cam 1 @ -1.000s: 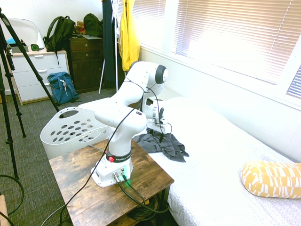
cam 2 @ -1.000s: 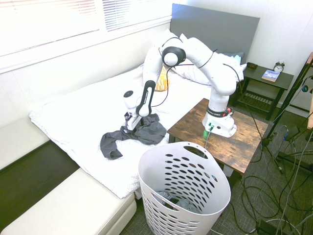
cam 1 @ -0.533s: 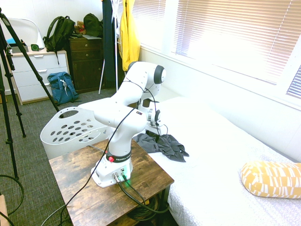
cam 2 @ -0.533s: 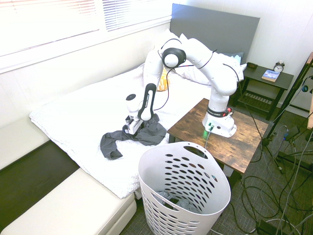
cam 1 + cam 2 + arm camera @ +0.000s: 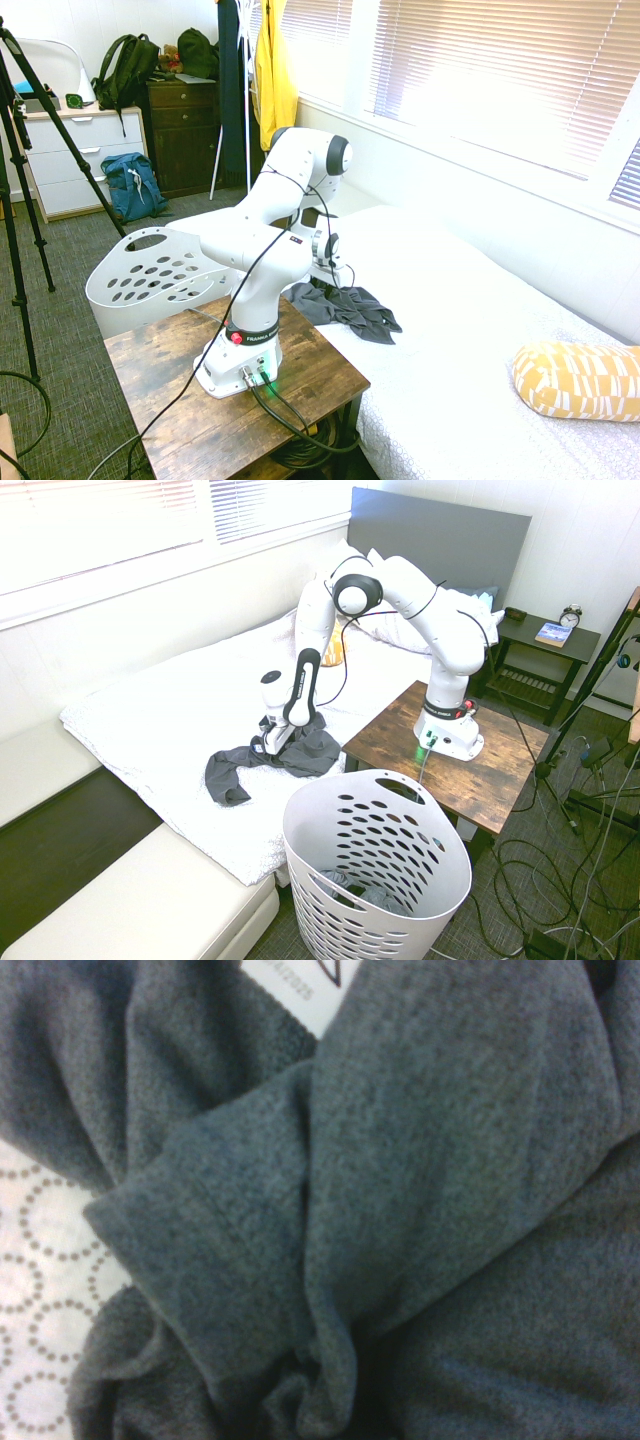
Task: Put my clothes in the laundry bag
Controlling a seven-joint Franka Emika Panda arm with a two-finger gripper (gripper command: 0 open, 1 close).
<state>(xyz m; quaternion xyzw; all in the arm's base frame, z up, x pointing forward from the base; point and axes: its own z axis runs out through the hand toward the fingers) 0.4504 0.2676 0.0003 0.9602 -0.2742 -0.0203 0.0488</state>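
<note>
First exterior view, end effector vs garment: end effector (image 5: 334, 281) low at the dark grey garment (image 5: 367, 314), which spreads from it towards the picture's lower right on the bed (image 5: 455, 350)
First exterior view, basket: white laundry basket (image 5: 128, 314) to the picture's left of the garment, beyond the wooden surface (image 5: 150, 365)
Second exterior view, long axis: garment runs lower left to upper right, end effector over its middle part
Second exterior view, way to basket: down and right in the picture; grey cloth (image 5: 382, 900) inside
Wrist view, cloth: bunched folds and a white label (image 5: 302, 990) close below the camera
End effector state: cannot tell whether released or grasping cloth
Next move (judged): secure a fold, lift, carry over the rim; trailing ends might snag
</note>
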